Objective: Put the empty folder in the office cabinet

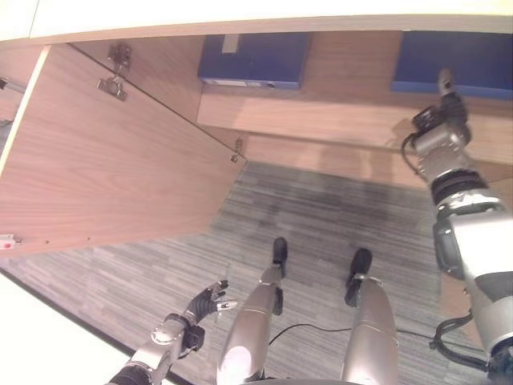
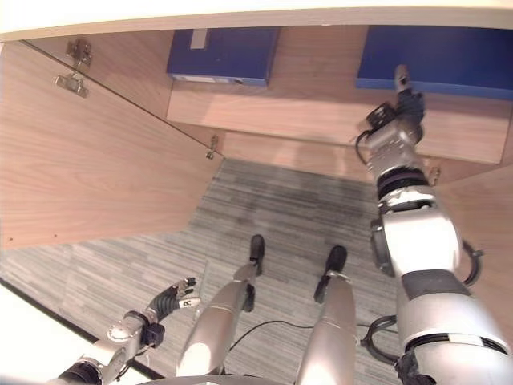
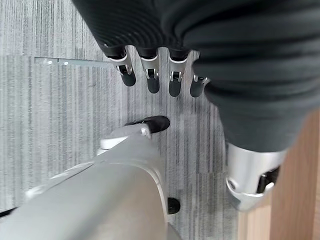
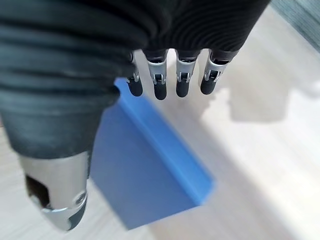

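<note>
The flat blue folder [image 2: 437,60] lies on the light wooden shelf [image 2: 321,112] of the open office cabinet, towards the shelf's right end. The right hand [image 2: 397,128] is raised just in front of it, at the shelf's front edge; in the right wrist view the folder [image 4: 145,170] shows below and past the straight, dark-tipped fingers [image 4: 182,82], which are relaxed and hold nothing. The head views cannot settle whether the fingertips touch the folder.

A second blue folder with a pale label strip [image 1: 255,58] lies further left on the same shelf, well apart from the first. The brown wood-grain cabinet door [image 1: 104,160] stands swung open on the left, with metal hinges [image 1: 112,84] at its upper inner face.

The left hand [image 1: 210,303] hangs well above the grey striped carpet floor [image 1: 321,208], well apart from the cabinet, its fingers [image 3: 152,75] loosely extended and empty.
</note>
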Available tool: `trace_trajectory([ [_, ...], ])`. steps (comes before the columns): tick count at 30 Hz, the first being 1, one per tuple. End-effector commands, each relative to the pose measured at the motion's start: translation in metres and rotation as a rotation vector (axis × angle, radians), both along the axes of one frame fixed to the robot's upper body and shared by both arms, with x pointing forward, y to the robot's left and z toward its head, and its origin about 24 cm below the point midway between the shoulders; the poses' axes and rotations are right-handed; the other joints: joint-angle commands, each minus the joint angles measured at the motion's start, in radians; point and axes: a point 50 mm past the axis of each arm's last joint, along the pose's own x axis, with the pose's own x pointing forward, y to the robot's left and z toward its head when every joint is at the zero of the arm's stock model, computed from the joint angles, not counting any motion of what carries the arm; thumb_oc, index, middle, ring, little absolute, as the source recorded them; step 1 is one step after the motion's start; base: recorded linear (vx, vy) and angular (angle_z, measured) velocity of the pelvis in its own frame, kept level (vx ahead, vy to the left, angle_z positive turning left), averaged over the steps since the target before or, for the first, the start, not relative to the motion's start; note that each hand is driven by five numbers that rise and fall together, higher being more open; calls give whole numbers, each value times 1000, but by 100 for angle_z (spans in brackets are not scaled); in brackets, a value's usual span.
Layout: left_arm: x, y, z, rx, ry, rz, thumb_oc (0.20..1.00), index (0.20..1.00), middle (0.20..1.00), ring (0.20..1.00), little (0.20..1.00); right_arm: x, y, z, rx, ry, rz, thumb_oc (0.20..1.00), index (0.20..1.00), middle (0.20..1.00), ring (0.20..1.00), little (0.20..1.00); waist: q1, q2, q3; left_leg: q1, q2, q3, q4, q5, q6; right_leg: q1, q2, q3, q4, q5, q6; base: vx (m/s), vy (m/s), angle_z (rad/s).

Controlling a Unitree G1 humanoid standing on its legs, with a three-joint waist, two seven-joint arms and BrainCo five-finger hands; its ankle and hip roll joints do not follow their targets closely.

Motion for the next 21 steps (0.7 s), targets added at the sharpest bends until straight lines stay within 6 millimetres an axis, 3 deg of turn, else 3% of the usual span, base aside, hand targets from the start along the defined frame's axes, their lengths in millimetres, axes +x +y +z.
trace_trajectory([
  [1,-4,18,-3,6,23,93,1000,1000,1000,1000,1000,-5,8,45,-52,-258,-11,1000,1000,1000,1000,1000,0,-14,41,53,-19,-31,9,-91,8,175,52,35,-54,-92,64,-35,2,-7],
  [3,-8,18,-6,-1,38,113,1000,1000,1000,1000,1000,-8,13,36,-44,-274,1,1000,1000,1000,1000,1000,-9,-20,41,65,-17,-32,3,-90,8,190,53,36,-65,-86,64,-2,8,-7],
  [6,-22,15,-20,-31,109,178,1000,1000,1000,1000,1000,-26,30,-17,3,-282,48,1000,1000,1000,1000,1000,-39,-40,35,117,-6,-31,-24,-85,11,243,56,39,-101,-70,68,10,24,-9],
  [7,-24,16,-20,-30,112,178,1000,1000,1000,1000,1000,-27,31,-19,3,-278,47,1000,1000,1000,1000,1000,-40,-40,34,121,-6,-32,-26,-85,11,247,57,38,-104,-69,68,19,21,-7],
  [9,-33,14,-28,-34,153,201,1000,1000,1000,1000,1000,-46,42,-59,-6,-223,93,1000,1000,1000,1000,1000,-55,-55,24,167,5,-29,-52,-80,13,290,58,36,-131,-54,71,25,8,-5],
  [10,-34,14,-28,-33,154,201,1000,1000,1000,1000,1000,-46,42,-60,-6,-222,93,1000,1000,1000,1000,1000,-54,-52,22,165,8,-30,-55,-74,14,291,61,34,-140,-44,71,55,6,-4],
  [11,-39,14,-31,-40,170,223,1000,1000,1000,1000,1000,-62,48,-92,-28,-149,138,1000,1000,1000,1000,1000,-65,-62,8,200,15,-26,-75,-71,13,329,64,29,-170,-33,73,48,18,-3],
  [13,-45,16,-35,-46,192,251,1000,1000,1000,1000,1000,-80,52,-125,-48,-65,180,1000,1000,1000,1000,1000,-78,-74,-5,245,20,-21,-92,-72,11,372,62,27,-185,-34,77,76,14,-3],
  [15,-47,18,-36,-45,197,269,1000,1000,1000,1000,1000,-95,53,-153,-90,36,229,1000,1000,1000,1000,1000,-87,-82,-27,275,26,-16,-109,-66,12,405,67,23,-217,-15,81,27,10,-1],
  [16,-48,18,-36,-45,198,269,1000,1000,1000,1000,1000,-96,53,-154,-90,37,230,1000,1000,1000,1000,1000,-88,-81,-26,280,26,-17,-111,-65,12,410,68,22,-220,-14,81,31,10,-2],
  [17,-48,20,-37,-46,197,285,1000,1000,1000,1000,1000,-105,51,-168,-124,90,254,1000,1000,1000,1000,1000,-95,-89,-36,305,28,-12,-124,-63,11,434,70,23,-233,-8,85,64,32,-8],
  [18,-53,29,-38,-34,191,326,1000,1000,1000,1000,1000,-134,41,-204,-225,225,342,1000,1000,1000,1000,1000,-112,-105,-74,367,34,1,-148,-61,10,494,77,17,-280,8,93,64,32,-12],
  [19,-53,29,-38,-34,192,326,1000,1000,1000,1000,1000,-135,41,-204,-226,226,343,1000,1000,1000,1000,1000,-113,-104,-73,371,34,1,-150,-61,10,498,78,17,-283,9,93,78,36,-15],
  [21,-58,37,-37,-6,173,357,1000,1000,1000,1000,1000,-160,35,-228,-324,330,443,1000,1000,1000,1000,1000,-122,-115,-102,415,38,10,-164,-61,9,543,81,13,-311,19,100,57,11,-11],
])
